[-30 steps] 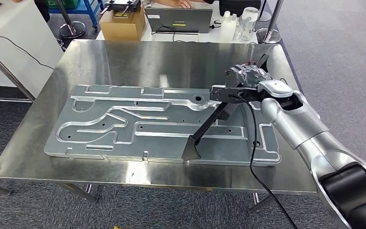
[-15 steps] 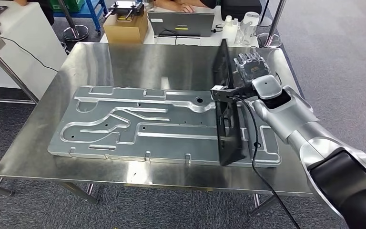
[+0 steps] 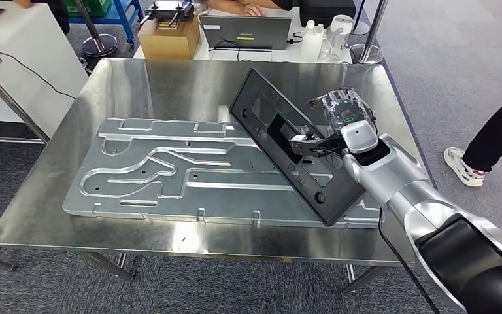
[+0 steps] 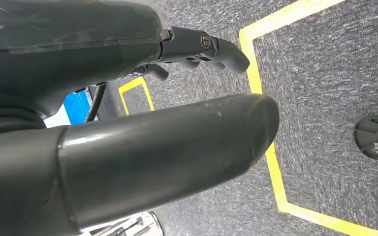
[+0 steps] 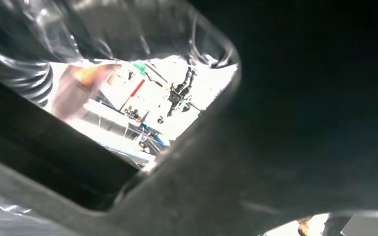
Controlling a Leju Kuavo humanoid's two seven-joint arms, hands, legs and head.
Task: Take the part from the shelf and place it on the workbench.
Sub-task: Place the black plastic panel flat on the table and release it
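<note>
The right wrist carries the black part, tilted to lower flat onto the counter at three o'clock. Left hand hangs, fingers apart.

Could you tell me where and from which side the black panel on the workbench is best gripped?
Probably along its long right edge, near mid-length, coming from the robot's right. The black panel is long, flat and thin and leans tilted over the grey metal plate, so a mid-length hold should balance it. The right wrist carries the panel now.
</note>
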